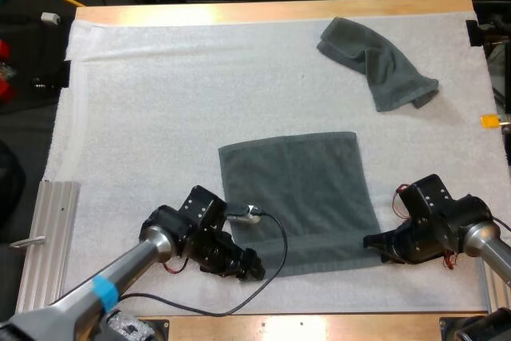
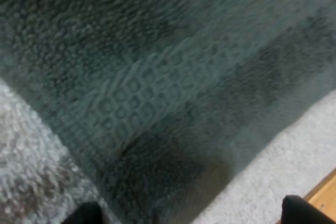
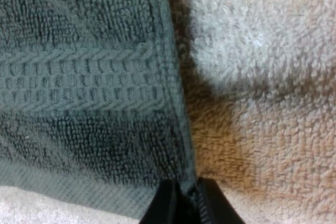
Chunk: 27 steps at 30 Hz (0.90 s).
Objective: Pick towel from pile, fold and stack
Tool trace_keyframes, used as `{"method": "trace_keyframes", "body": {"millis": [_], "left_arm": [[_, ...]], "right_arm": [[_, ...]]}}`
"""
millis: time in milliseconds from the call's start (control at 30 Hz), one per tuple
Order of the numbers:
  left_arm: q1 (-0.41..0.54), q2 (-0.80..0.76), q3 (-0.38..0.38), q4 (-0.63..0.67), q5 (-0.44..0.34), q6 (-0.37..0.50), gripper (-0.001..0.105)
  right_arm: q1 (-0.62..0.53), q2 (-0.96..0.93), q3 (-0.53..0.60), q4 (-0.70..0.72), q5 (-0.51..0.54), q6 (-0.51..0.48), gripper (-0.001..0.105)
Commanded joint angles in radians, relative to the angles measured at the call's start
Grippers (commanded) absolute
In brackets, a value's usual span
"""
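A dark grey-green towel (image 1: 295,197) lies spread flat in the middle of the white mat. My left gripper (image 1: 254,267) is low at its near left corner. In the left wrist view that gripper (image 2: 189,216) is open, its fingertips (image 2: 86,213) wide apart on either side of the towel's corner (image 2: 168,129). My right gripper (image 1: 374,241) is at the near right corner. In the right wrist view it (image 3: 189,203) is shut on the towel's side edge (image 3: 176,129), the hem pinched between the two tips. A second towel (image 1: 379,61), crumpled, lies at the far right of the mat.
The white mat (image 1: 160,117) covers most of the wooden table (image 1: 239,12). A ribbed metal plate (image 1: 44,245) lies at the mat's near left edge. The table's near edge runs close behind both grippers.
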Motion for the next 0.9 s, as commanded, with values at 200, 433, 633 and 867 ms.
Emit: {"method": "trace_keyframes", "body": {"millis": [200, 433, 633, 867], "left_arm": [[-0.004, 0.052, 0.0, -0.045, 0.088, -0.009, 0.067], [-0.004, 0.06, 0.0, -0.036, 0.089, -0.009, 0.045], [-0.004, 0.06, 0.0, -0.026, 0.089, -0.009, 0.014], [-0.006, -0.003, -0.011, 0.009, 0.089, 0.012, 0.0]], "right_arm": [[0.001, -0.004, -0.001, 0.009, 0.006, 0.004, 0.0], [0.001, -0.004, -0.001, 0.009, 0.006, 0.004, 0.0], [0.001, -0.004, -0.001, 0.009, 0.006, 0.004, 0.0], [0.001, -0.014, -0.03, 0.087, 0.0, -0.038, 0.0]]}}
